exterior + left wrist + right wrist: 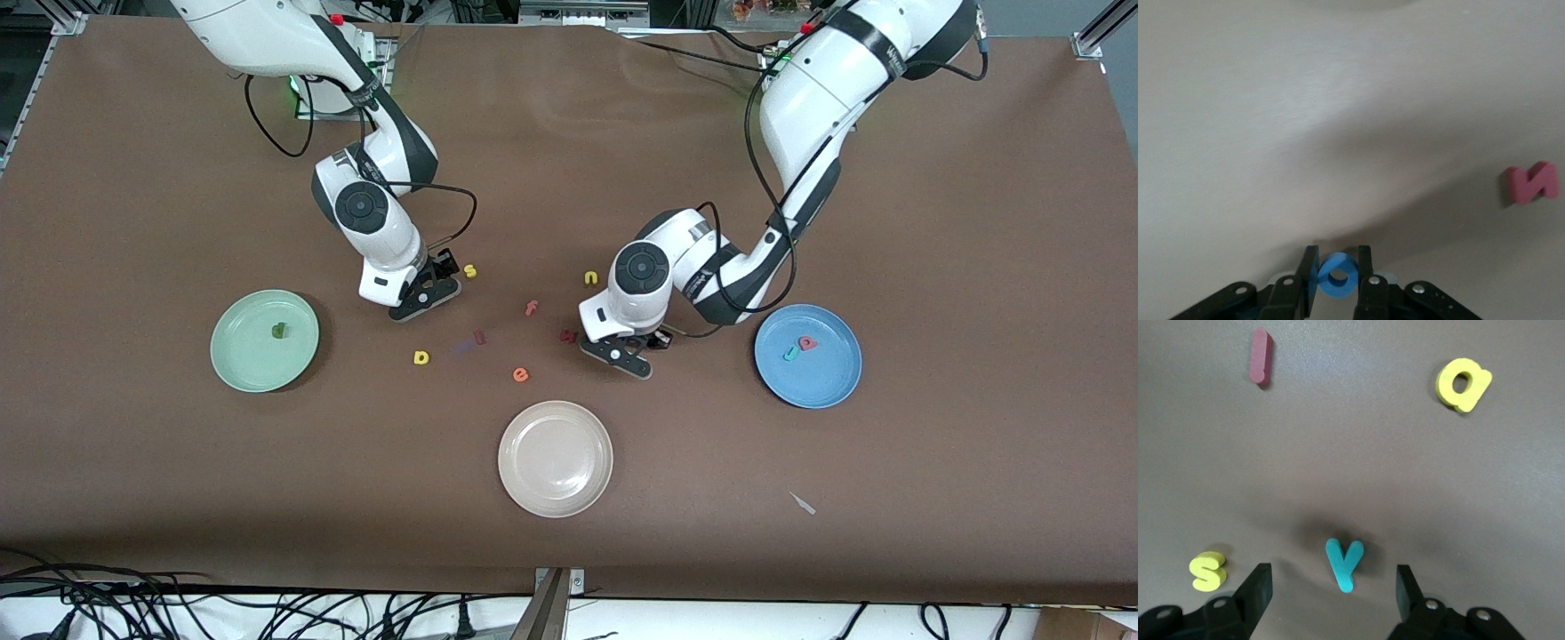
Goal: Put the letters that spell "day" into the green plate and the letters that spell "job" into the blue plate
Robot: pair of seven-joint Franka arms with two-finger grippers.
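The blue o [1337,275] sits between the fingers of my left gripper [1337,263], which is shut on it low over the table, beside the blue plate [831,382]. That plate holds the teal j [789,354] and the pinkish-red b [807,342]. My right gripper [1333,581] is open and low, its fingers on either side of the teal y [1344,563], which lies flat on the table. The yellow a [421,357] lies nearer the front camera. The dark green d [279,331] lies in the green plate [240,364]. In the front view both grippers [442,267] [656,339] hide their letters.
A cream-white plate [556,498] stands near the front edge. Loose letters lie mid-table: yellow s [470,271], yellow n [590,278], orange f [531,308], orange e [520,375], a dark red letter [567,336] and a dark red bar-shaped one [1261,357].
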